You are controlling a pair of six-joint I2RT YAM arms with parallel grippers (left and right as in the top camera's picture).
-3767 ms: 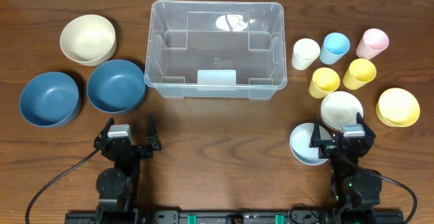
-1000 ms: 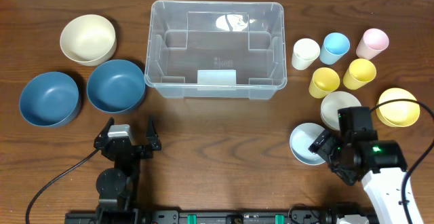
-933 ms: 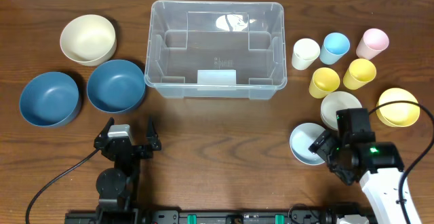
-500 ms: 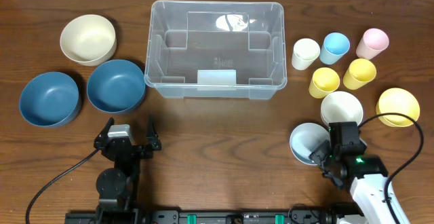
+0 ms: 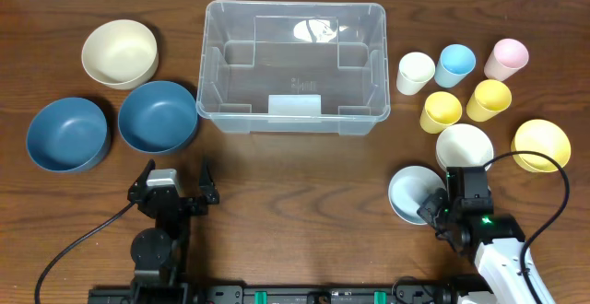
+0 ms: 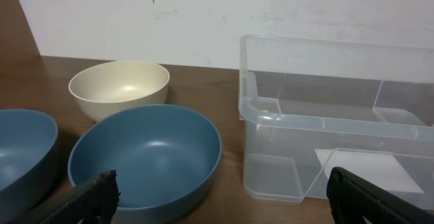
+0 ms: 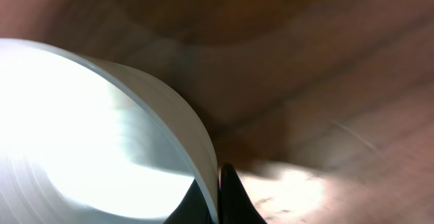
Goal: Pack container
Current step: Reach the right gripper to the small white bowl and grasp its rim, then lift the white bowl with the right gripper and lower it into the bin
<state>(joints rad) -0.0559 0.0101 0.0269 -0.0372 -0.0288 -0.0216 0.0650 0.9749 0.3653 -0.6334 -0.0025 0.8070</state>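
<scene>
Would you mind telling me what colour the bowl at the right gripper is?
The bowl is pale blue, clearest in the overhead view.

Right jaws, earlier wide, now tight on rim of pale blue bowl

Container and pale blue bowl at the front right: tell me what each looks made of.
The container: clear rigid plastic, glossy; the table shows through its walls, glare spots its floor, ribs moulded in. The pale blue bowl: probably opaque plastic with a soft sheen, judging by its even colour and thin rim; ceramic cannot be ruled out.
</scene>
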